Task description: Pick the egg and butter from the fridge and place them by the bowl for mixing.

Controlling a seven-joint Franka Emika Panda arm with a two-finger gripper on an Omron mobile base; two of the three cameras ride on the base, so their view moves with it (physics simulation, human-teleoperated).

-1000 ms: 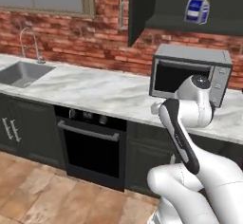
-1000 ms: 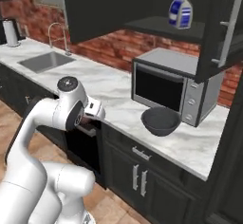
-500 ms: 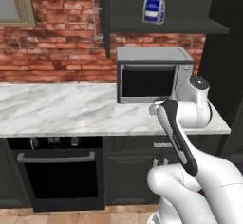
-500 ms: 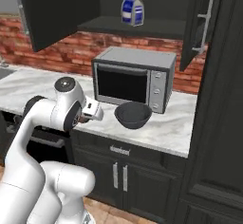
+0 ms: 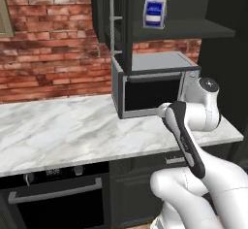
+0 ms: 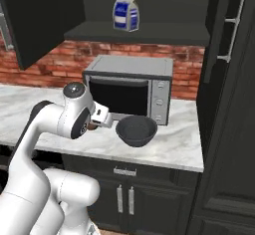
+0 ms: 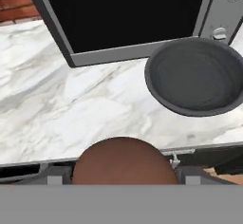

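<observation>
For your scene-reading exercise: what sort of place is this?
A rendered home kitchen: a countertop oven on a marble counter, a brick back wall and a built-in oven below.

Base now nearer the bowl (image 6: 136, 131).

A white marble counter (image 6: 174, 149) bears the dark bowl (image 6: 136, 131), just before a silver oven (image 6: 130, 88).

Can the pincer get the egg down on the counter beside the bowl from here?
Probably yes. The pincer holds the egg over the counter edge, and the marble counter between it and the bowl is bare. The oven stands behind, not in the path.
</observation>
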